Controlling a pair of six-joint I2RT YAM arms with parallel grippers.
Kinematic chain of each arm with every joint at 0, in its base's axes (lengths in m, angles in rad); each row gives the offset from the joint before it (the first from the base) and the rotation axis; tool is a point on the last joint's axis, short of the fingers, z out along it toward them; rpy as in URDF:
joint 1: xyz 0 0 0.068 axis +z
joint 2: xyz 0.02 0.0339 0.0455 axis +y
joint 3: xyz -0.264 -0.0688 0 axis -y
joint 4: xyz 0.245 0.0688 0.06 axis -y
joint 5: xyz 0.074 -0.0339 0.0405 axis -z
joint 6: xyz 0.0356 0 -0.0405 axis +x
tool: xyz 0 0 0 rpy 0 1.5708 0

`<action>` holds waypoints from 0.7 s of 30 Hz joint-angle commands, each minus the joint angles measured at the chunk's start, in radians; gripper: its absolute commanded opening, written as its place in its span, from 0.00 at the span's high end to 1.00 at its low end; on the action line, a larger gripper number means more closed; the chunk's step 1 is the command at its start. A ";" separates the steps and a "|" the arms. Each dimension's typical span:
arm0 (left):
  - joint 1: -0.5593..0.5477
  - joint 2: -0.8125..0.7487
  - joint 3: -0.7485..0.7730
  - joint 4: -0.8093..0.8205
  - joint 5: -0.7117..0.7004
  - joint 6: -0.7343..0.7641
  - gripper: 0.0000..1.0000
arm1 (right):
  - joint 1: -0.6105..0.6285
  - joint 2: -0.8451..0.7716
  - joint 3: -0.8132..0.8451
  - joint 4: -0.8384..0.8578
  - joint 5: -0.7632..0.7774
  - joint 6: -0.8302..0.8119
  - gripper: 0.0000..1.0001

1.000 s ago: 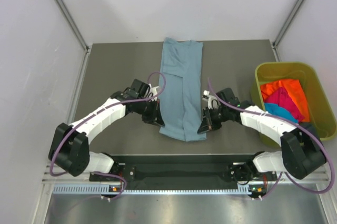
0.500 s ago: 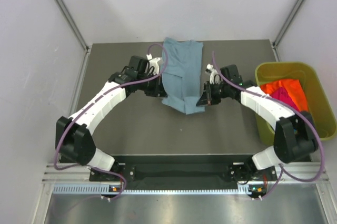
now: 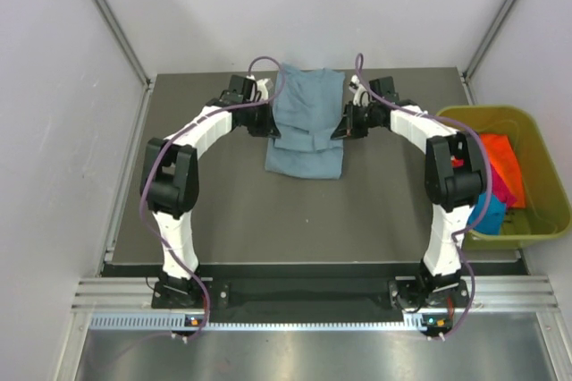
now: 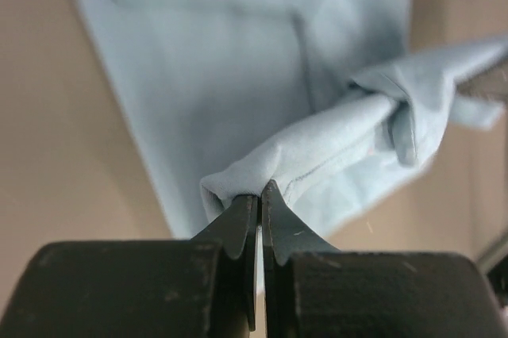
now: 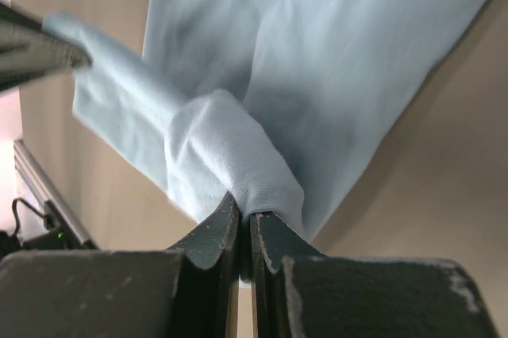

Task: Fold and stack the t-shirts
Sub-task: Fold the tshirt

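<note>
Grey-blue t-shirt (image 3: pixel 306 135) lies at the far middle of the table (image 3: pixel 223 211), folded into a narrow strip, with its near end doubled back over itself. Left gripper (image 3: pixel 264 122) sits at the shirt's left edge and right gripper (image 3: pixel 343 127) at its right edge, the cloth spanning between them. In the left wrist view the fingers (image 4: pixel 238 223) are pinched tight on a raised fold of the blue cloth. The right wrist view shows the same, jaws closed on a bunched corner. An orange tee (image 3: pixel 500 165) and a turquoise tee (image 3: pixel 490 211) lie in the olive bin (image 3: pixel 536 144), well apart at the right.
</note>
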 commanded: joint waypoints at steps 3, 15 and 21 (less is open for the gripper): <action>0.064 0.130 0.193 0.101 0.010 -0.016 1.00 | -0.012 0.087 0.155 0.081 -0.019 0.014 1.00; 0.084 0.371 0.523 0.023 0.056 -0.018 1.00 | -0.022 0.184 0.251 0.127 -0.001 0.032 1.00; 0.084 0.378 0.515 0.020 0.051 -0.025 1.00 | -0.023 0.197 0.255 0.135 0.024 0.037 0.91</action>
